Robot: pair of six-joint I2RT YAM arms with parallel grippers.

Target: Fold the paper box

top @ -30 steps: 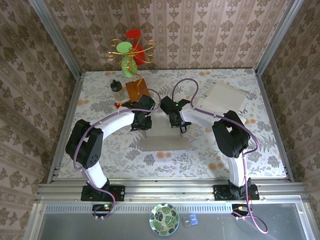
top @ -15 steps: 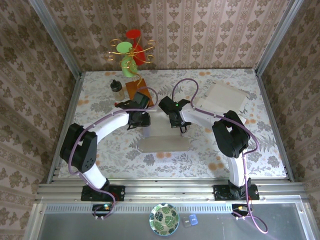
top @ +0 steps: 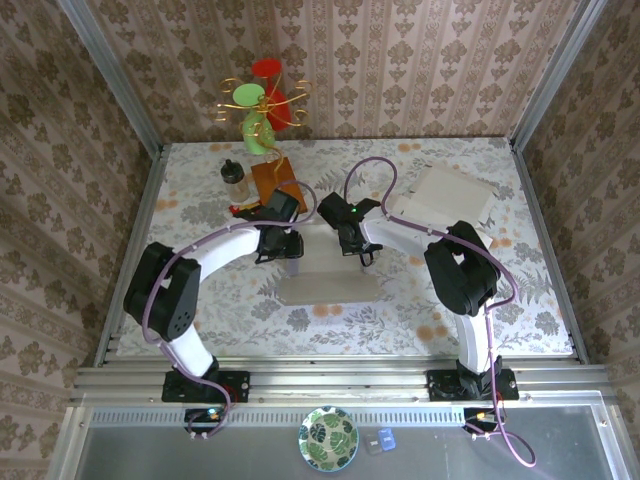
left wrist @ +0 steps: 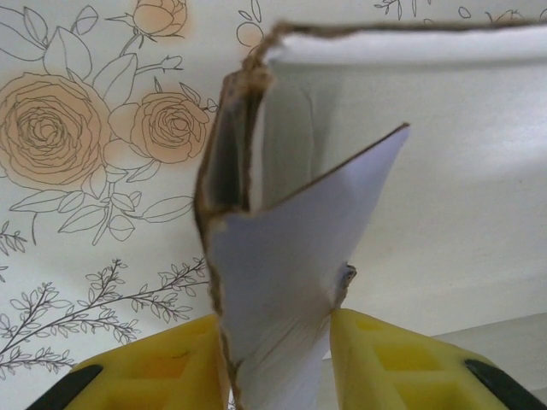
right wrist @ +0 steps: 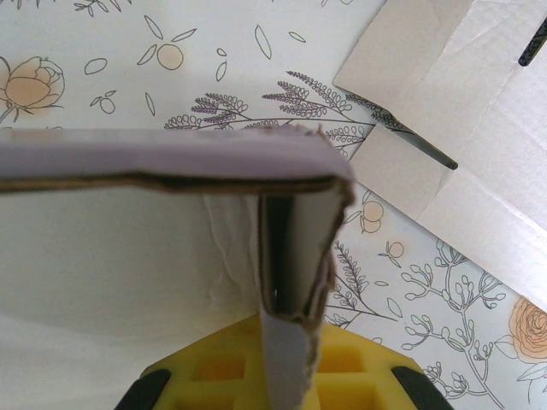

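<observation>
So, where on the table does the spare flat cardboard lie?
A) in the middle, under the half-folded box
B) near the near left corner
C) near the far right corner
C: the flat cardboard lies toward the far right corner of the table, apart from the paper box in the middle.

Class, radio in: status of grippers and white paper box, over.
Left gripper astride white paper box's left flap, grip unclear. Right gripper shut on right flap. Box part-folded. Flat cardboard sheet lies apart.
</observation>
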